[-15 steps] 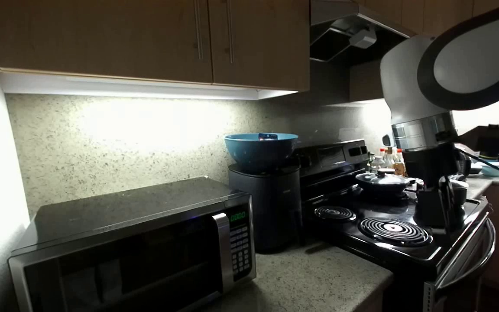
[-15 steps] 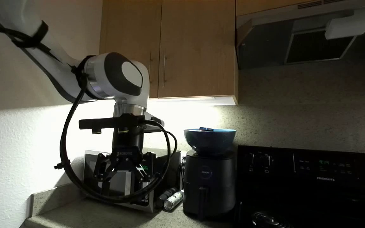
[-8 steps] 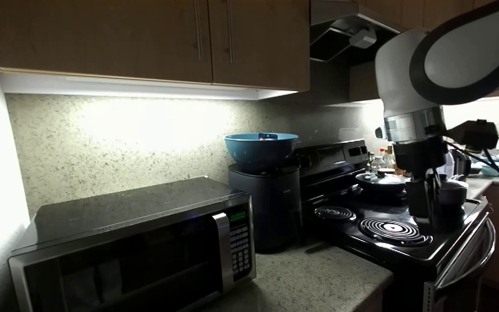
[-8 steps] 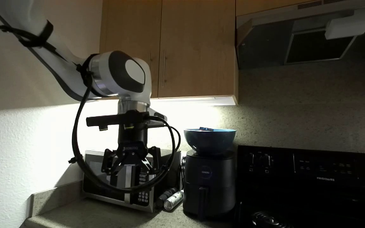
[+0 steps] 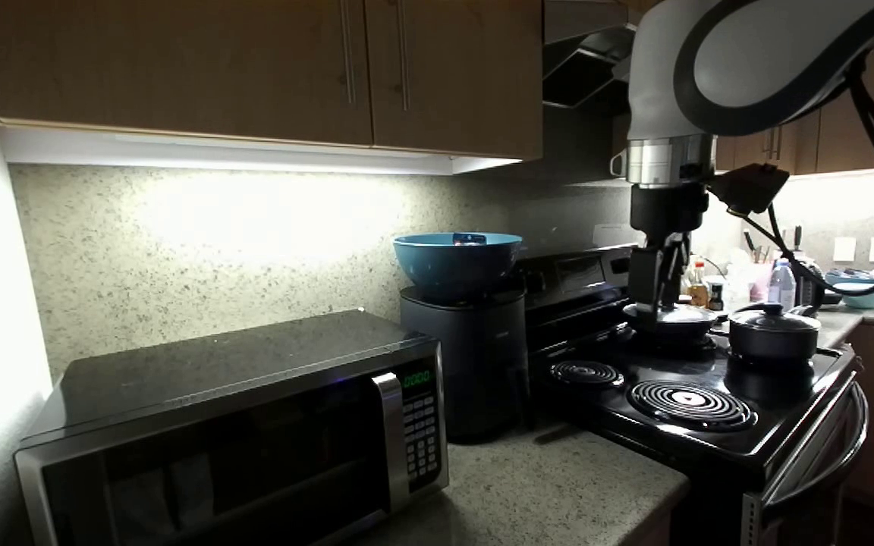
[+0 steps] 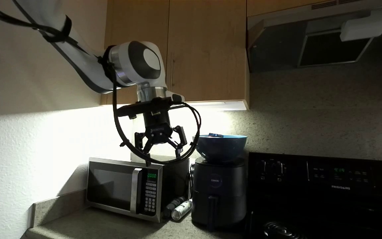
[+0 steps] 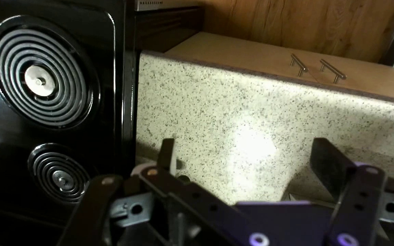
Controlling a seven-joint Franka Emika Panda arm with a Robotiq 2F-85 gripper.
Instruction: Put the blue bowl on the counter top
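Note:
The blue bowl (image 5: pixel 452 267) sits upright on top of a black air fryer, with a colourful packet showing above its rim. It also shows in an exterior view (image 6: pixel 222 148) and is out of view in the wrist view. The counter top (image 5: pixel 558 481) is speckled grey-beige and lies under the air fryer. It fills the middle of the wrist view (image 7: pixel 200 102). My gripper (image 6: pixel 163 158) is open and empty, above the counter and apart from the bowl. Its two fingers stand wide apart in the wrist view (image 7: pixel 243 153). In an exterior view my gripper (image 5: pixel 653 309) appears to the right of the bowl.
The black air fryer (image 6: pixel 217 196) stands between the microwave (image 6: pixel 111 186) and the stove (image 5: pixel 634 406). Two cylindrical containers (image 6: pixel 181 209) lie beside it. A lidded pot (image 5: pixel 774 337) is on the stove. Wall cabinets (image 6: pixel 207 49) hang above the bowl.
My gripper has risen and moved closer to the bowl, leftward in an exterior view and rightward in the other angle. It stays open. The bowl has not moved.

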